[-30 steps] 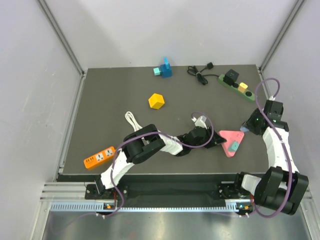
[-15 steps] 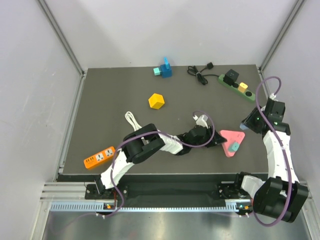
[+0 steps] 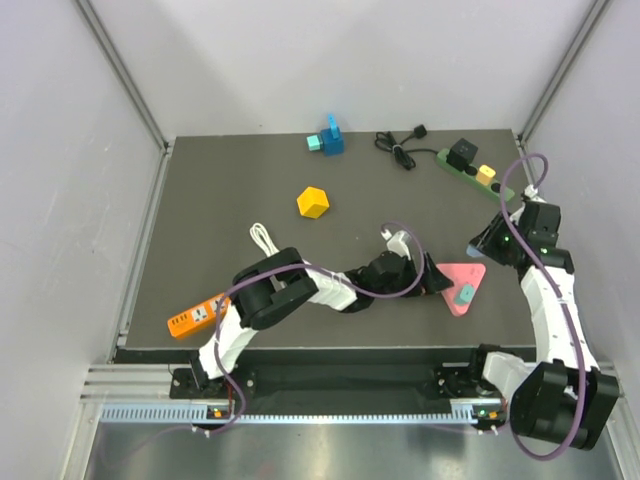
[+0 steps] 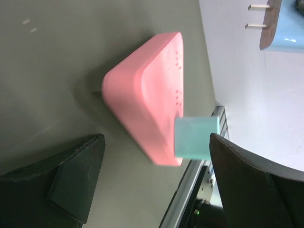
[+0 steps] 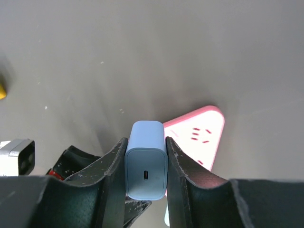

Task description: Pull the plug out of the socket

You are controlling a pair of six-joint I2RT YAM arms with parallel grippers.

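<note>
Clamping the unplugged pale blue plastic plug (image 5: 146,161), the right gripper (image 5: 146,156) is hovering over the pink triangular socket (image 4: 142,90); the left gripper (image 4: 154,147) is straddling it, spread wide. Lifting straight up looks wisest.

You have no lettering, number, brand or sign that can be read in any view. On the worktop (image 3: 220,200), the orange power strip (image 3: 200,314) near its front left corner and the green power strip (image 3: 475,172) near its far right corner are too small to show any print. The pink triangular block (image 4: 142,95) shows only rows of small slots. The face of the light blue plug (image 5: 145,173) shows only an oval port.
</note>
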